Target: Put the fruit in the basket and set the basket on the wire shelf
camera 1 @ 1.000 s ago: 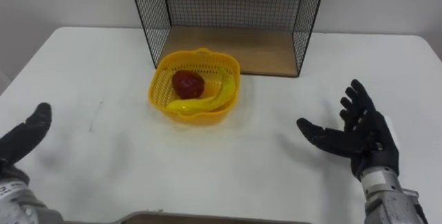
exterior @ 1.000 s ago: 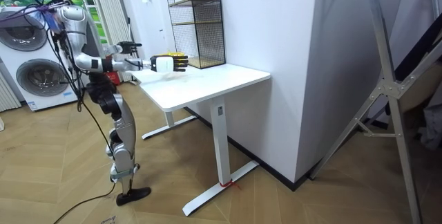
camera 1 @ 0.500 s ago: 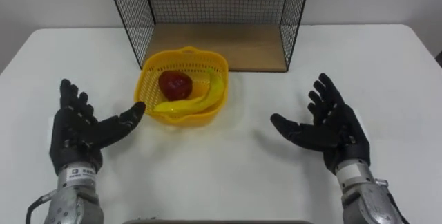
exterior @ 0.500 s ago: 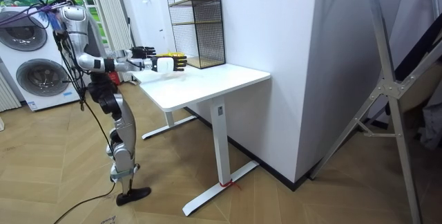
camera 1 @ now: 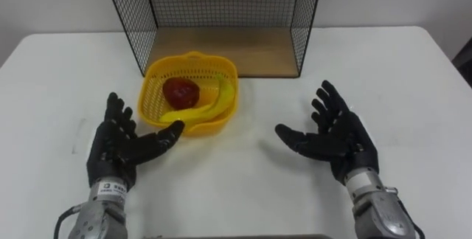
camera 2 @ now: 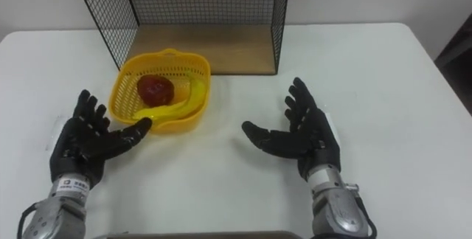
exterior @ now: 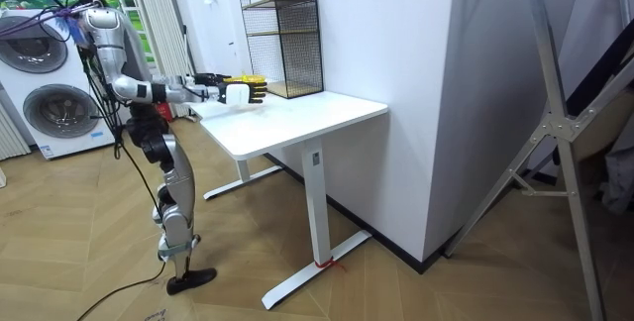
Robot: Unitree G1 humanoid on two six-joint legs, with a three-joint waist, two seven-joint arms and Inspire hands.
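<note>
Both fruits sit in the yellow basket (camera 1: 206, 125): red apple (camera 1: 180, 91) at the far left, banana (camera 1: 210, 105) curved along the near right wall. I judge the loading step done. The basket rests on the white worktop (camera 1: 243, 187), just in front of the wire shelf (camera 1: 129, 18) toward its left side, not yet on the wooden base (camera 1: 236, 51). My left hand (camera 1: 118, 147) hovers near-left of the basket, fingers spread, thumb tip close to the rim; I cannot tell if it touches. My right hand (camera 1: 339, 139) is likewise spread and empty, palm turned inward, well apart from the basket on its right. I read this as a two-sided cradle: no handle shows, so flanking makes sense. The right hand has the wider gap to close. Mind the left mesh panel on the lift.
</note>
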